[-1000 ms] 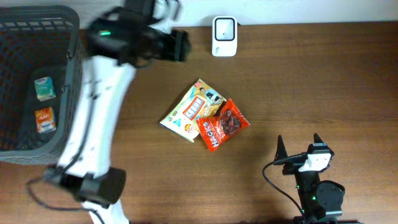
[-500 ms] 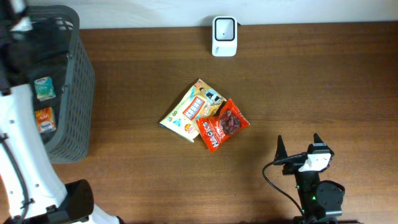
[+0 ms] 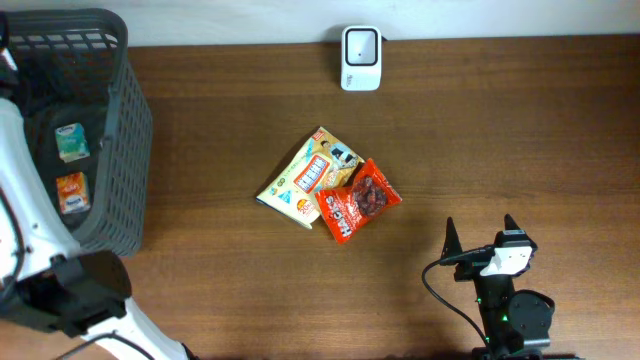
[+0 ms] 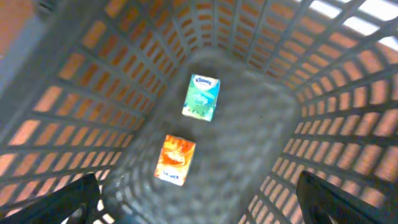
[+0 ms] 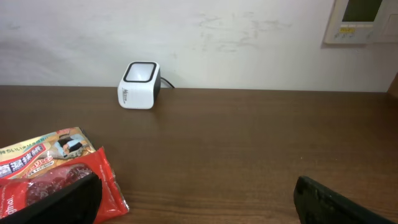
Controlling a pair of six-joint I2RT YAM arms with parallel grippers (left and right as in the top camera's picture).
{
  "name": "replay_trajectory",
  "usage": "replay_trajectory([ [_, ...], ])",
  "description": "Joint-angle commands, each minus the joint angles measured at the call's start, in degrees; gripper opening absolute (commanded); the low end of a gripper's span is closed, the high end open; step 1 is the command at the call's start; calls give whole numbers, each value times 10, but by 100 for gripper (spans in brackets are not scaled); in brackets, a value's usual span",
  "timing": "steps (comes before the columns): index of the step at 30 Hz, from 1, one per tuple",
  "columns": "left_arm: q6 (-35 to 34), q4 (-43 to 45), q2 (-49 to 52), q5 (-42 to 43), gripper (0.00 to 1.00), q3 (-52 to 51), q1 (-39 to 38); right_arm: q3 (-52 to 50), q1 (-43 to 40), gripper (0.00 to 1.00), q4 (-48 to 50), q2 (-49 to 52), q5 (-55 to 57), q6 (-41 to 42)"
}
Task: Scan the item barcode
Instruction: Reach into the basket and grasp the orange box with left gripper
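Observation:
The white scanner (image 3: 361, 45) stands at the table's back edge, also in the right wrist view (image 5: 138, 84). A yellow snack bag (image 3: 308, 175) and a red candy bag (image 3: 358, 200) lie overlapping mid-table. My left gripper (image 4: 199, 202) hangs open over the grey basket (image 4: 336, 112), nothing between its fingers. Below it on the basket floor lie a green pack (image 4: 201, 97) and an orange pack (image 4: 175, 159). My right gripper (image 3: 479, 238) rests open near the front right, empty, facing the scanner; the red candy bag (image 5: 74, 180) is at its left finger.
The basket (image 3: 130, 110) fills the table's left end, with my left arm (image 3: 25, 200) rising along its front side. A black cable (image 3: 450, 295) loops behind the right gripper. A wall runs behind the scanner.
My left arm has swung from the back middle of the table leftward to above the basket. The bags, the packs and the right arm have not moved.

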Motion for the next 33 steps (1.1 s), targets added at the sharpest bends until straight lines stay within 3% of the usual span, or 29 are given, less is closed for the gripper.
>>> replay_trajectory([
  [1, 5, 7, 39, -5, 99, -2, 5, -3, 4, 98, -4, -2, 5, 6],
  [10, 5, -1, 129, -66, 98, -2, 5, -3, 4, 98, -4, -2, 5, 6],
  [18, -5, -41, 169, -78, 77, -2, 5, -3, 4, 99, -4, -2, 5, 6],
  [33, -34, -38, 178, -129, 73, -71, 5, -3, 4, 98, -4, -2, 5, 6],
])
